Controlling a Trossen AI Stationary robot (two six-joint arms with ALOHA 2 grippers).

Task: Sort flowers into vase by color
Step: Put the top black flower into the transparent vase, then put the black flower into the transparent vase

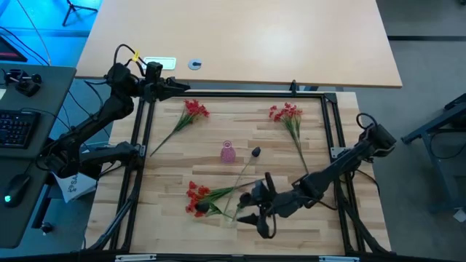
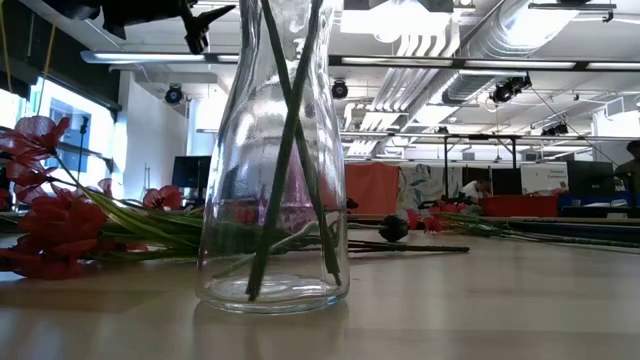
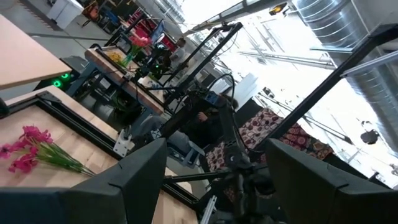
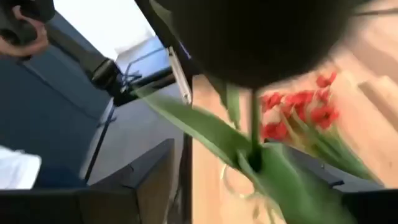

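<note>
A clear glass vase [image 2: 275, 200] stands near the table's near edge, with two green stems [image 2: 285, 150] crossed inside it. My right gripper [image 1: 251, 209] is open beside it. In the right wrist view a dark bloom [image 4: 261, 37] on its green stalk rises from the vase rim between my right gripper's [image 4: 242, 180] spread fingers; whether they touch it I cannot tell. A red bunch [image 1: 195, 198] lies left of the vase. Two more red bunches [image 1: 195, 109] [image 1: 285, 113] lie farther back. One dark flower [image 1: 256, 152] lies mid-table. My left gripper [image 1: 182, 87] waits open at the far-left corner.
A small pink vase [image 1: 227, 153] stands at the table's middle. A black frame rail [image 1: 142, 145] runs round the wooden board. A second tabletop [image 1: 240, 36] lies beyond the far edge. A keyboard [image 1: 18, 124] sits off to the left.
</note>
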